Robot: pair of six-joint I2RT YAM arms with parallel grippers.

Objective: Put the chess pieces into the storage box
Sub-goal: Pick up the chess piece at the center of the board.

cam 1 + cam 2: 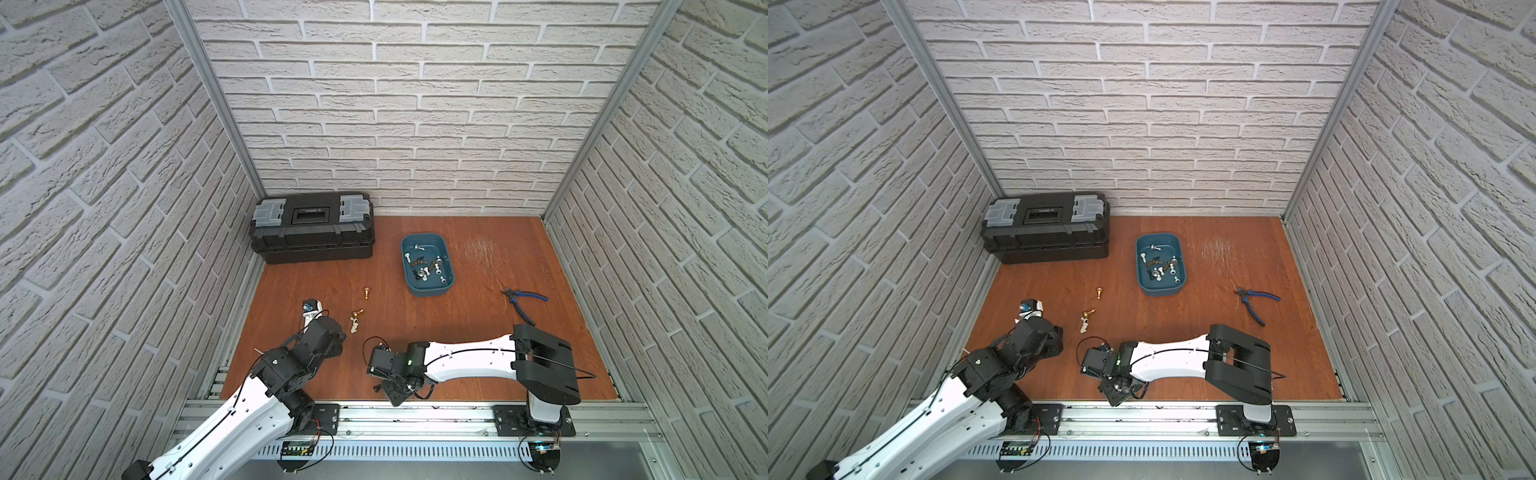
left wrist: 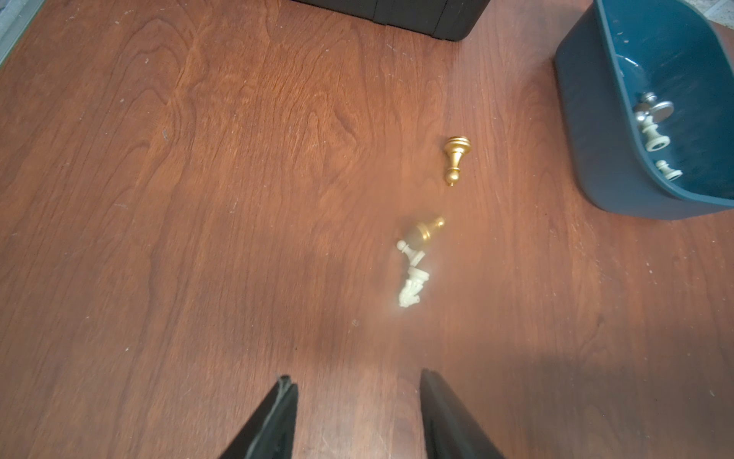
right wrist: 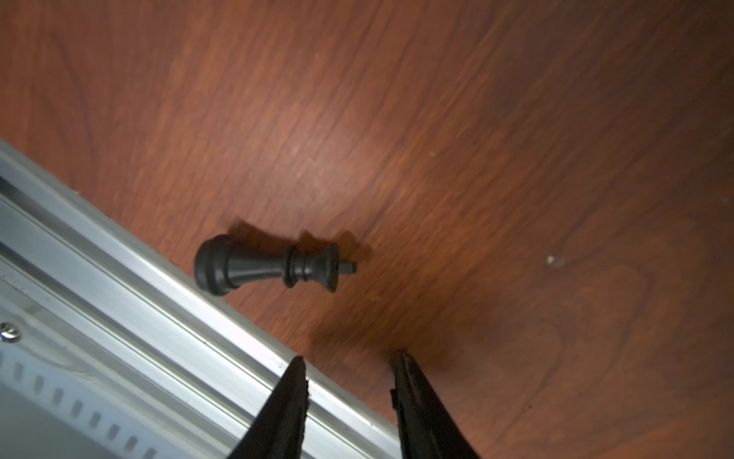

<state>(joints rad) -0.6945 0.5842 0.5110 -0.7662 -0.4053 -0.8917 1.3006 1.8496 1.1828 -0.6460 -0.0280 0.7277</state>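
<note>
The storage box [image 1: 430,291] sits on the tabletop [image 1: 467,326], well apart from both arms, with many chess pieces [image 1: 428,266] in it. A black toolbox [image 1: 311,226] stands behind it to the left, and pliers [image 1: 524,303] lie to the right. The left pincer [image 2: 357,377], jaws apart and empty, faces a gold pawn [image 2: 456,159] and a gold-and-white cluster [image 2: 415,258], nothing between. Only the right wrist view shows a black king [image 3: 270,265] lying against the metal rail [image 3: 159,318]. The right pincer [image 3: 349,357] gapes empty near it.

Storage box [image 2: 588,119] is cropped; gold piece [image 2: 425,232] blurred.
</note>
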